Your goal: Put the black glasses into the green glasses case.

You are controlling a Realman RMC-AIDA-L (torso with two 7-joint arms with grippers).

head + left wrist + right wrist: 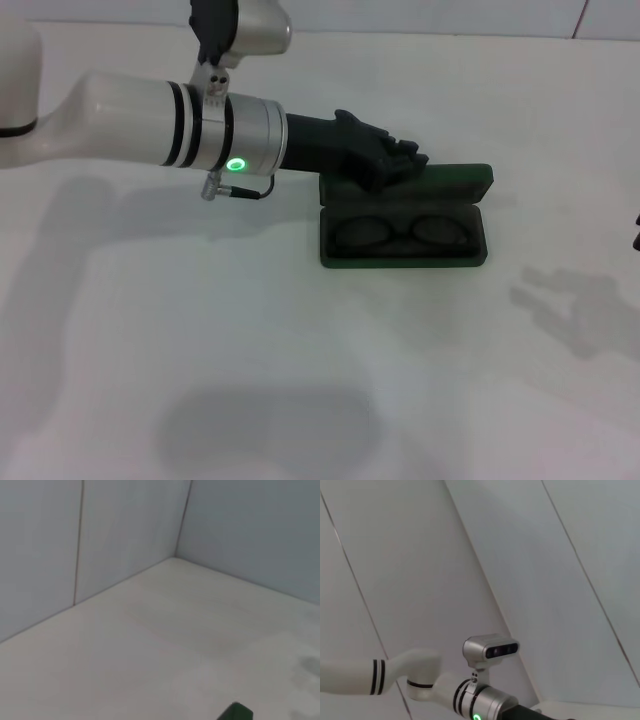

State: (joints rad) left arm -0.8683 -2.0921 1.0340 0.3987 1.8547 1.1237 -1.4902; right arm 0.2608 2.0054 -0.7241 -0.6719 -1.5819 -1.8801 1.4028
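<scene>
So the black glasses (405,232) already lie inside the open green case (404,252). Left gripper (405,160) hovers by the lid, can't tell its spread. They're light and fragile; grab the bridge.

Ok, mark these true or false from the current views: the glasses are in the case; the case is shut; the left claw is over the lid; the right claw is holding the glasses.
1. The black glasses lie inside the green glasses case: true.
2. The case is shut: false, its lid stands open behind the tray.
3. The left claw is at the open lid: true.
4. The right claw holds the glasses: false, only a dark bit shows at the head view's right edge, away from them.
</scene>
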